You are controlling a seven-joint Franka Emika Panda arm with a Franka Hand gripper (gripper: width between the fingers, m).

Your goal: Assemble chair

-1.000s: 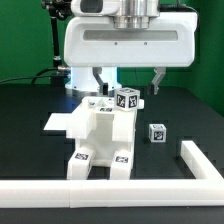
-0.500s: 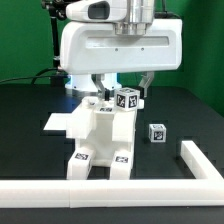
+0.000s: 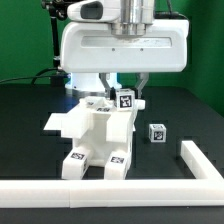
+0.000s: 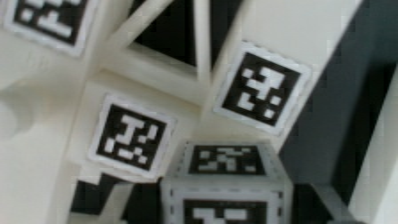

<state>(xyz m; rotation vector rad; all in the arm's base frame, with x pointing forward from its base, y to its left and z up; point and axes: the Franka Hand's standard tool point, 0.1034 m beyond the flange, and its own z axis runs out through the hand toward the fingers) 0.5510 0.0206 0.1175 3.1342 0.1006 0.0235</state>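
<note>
claw point(image 3: 123, 91) closed on chair point(image 3: 95, 135) top, chair shifted

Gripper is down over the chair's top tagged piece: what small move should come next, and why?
Probably keep the gripper closed on the tagged piece atop the chair: its jaws have closed on that piece from both sides.

**Table** point(image 3: 28, 152): black top, recorded in the exterior view. Items borne directly on it:

1. **Chair** point(image 3: 100, 140): partly assembled from white blocky parts that carry black-and-white square tags. It is set near the middle of the table, with two tagged feet toward the camera.
2. **Small cube part** point(image 3: 156, 133): white and tagged. It is placed near the chair but apart from it, toward the exterior view's right.
3. **L-shaped border rail** point(image 3: 40, 190): white, laid along the near edge. Its short arm is turned back at the exterior view's right.
</note>
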